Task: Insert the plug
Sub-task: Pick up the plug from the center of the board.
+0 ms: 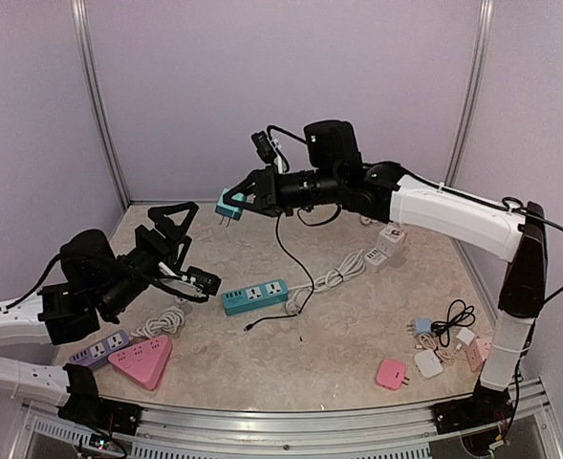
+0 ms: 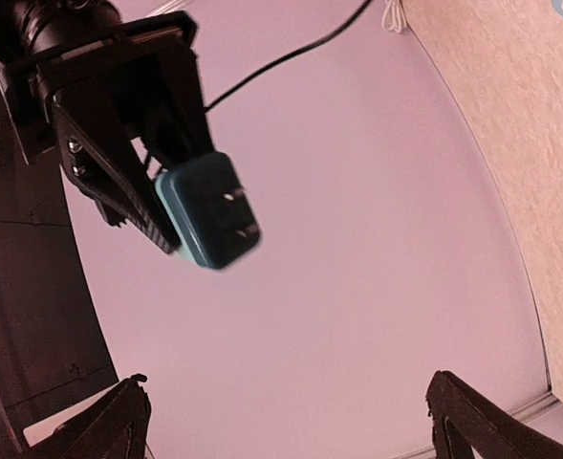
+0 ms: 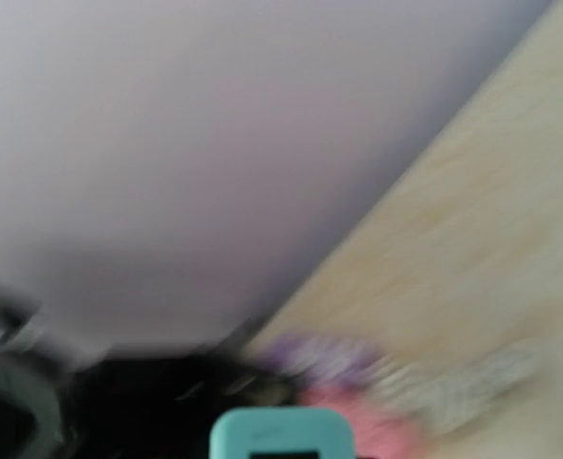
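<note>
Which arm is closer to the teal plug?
Right. The right gripper is shut on the plug, holding it in the air. The left gripper hangs open below and to the plug's left, not touching it.

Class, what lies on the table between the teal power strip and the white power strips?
A bundled white cord; the top view shows it.

Top view: high, behind arm bases, faces down and forward over whole table [image 1: 357, 335] to back wall [image 1: 291, 86]; far off.

Left wrist view: tilted, faces wall; own fingertips [image 2: 119, 421] at bottom edge; right gripper [image 2: 187, 196] with teal plug [image 2: 214, 215] near.

Right wrist view: blurred, very near same plug at bottom edge; table and wall beyond.

Plug shared by all three views.
</note>
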You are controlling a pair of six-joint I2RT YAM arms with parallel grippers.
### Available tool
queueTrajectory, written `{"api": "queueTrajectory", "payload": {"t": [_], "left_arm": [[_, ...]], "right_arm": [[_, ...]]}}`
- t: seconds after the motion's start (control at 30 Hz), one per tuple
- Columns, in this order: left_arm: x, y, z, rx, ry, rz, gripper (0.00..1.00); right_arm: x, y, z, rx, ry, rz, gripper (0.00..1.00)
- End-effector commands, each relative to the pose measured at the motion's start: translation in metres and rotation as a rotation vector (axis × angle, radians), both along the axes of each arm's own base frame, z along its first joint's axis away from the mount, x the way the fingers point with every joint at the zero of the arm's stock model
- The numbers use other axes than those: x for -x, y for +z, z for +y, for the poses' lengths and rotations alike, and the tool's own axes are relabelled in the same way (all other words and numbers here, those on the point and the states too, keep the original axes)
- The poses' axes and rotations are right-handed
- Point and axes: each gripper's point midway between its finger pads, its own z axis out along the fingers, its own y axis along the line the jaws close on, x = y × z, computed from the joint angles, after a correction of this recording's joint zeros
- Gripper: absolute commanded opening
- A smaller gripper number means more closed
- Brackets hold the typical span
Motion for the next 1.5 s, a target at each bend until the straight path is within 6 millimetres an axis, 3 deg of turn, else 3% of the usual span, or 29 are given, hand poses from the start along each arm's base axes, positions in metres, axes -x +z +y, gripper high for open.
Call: {"api": "queueTrajectory", "payload": {"t": [0.0, 0.07, 0.13, 0.23, 0.3, 0.37, 0.47, 0.6, 0.73, 0.87, 1.07, 1.2, 1.47], "left_arm": [[-0.012, 0.003, 0.035, -0.087, 0.179, 0.014, 0.99], [-0.015, 0.006, 0.046, -0.051, 0.222, 0.034, 0.99], [-0.018, 0.006, 0.059, -0.025, 0.267, 0.065, 0.99], [-0.023, 0.009, 0.081, 0.053, 0.349, 0.129, 0.99], [-0.025, 0.007, 0.099, 0.111, 0.417, 0.203, 0.99], [-0.027, 0.005, 0.115, 0.215, 0.477, 0.289, 0.99], [-0.023, -0.012, 0.133, 0.287, 0.524, 0.422, 0.99], [-0.015, -0.04, 0.147, 0.345, 0.572, 0.544, 0.99], [-0.007, -0.054, 0.15, 0.456, 0.577, 0.651, 0.99], [0.008, -0.072, 0.148, 0.571, 0.563, 0.81, 0.99], [0.025, -0.099, 0.141, 0.761, 0.553, 1.024, 0.99], [0.027, -0.108, 0.139, 0.866, 0.552, 1.099, 0.99], [0.02, -0.118, 0.14, 1.117, 0.544, 1.188, 0.99]], "right_arm": [[-0.103, 0.104, -0.104, 0.146, -0.42, -0.406, 0.0], [-0.13, 0.156, -0.125, 0.105, -0.54, -0.584, 0.0], [-0.145, 0.186, -0.121, 0.031, -0.571, -0.766, 0.0], [-0.156, 0.187, -0.097, -0.037, -0.517, -0.921, 0.0], [-0.157, 0.16, -0.07, -0.061, -0.381, -0.956, 0.0], [-0.154, 0.114, -0.039, -0.069, -0.197, -0.917, 0.0], [-0.149, 0.032, -0.012, -0.036, 0.027, -0.82, 0.0], [-0.144, -0.066, -0.004, 0.074, 0.173, -0.734, 0.0], [-0.127, -0.136, -0.02, 0.193, 0.251, -0.761, 0.0], [-0.096, -0.174, -0.045, 0.253, 0.337, -0.857, 0.0], [-0.061, -0.231, -0.074, 0.339, 0.436, -0.814, 0.0], [-0.054, -0.238, -0.077, 0.321, 0.44, -0.844, 0.0], [-0.057, -0.234, -0.057, 0.251, 0.471, -0.963, 0.0]]}}
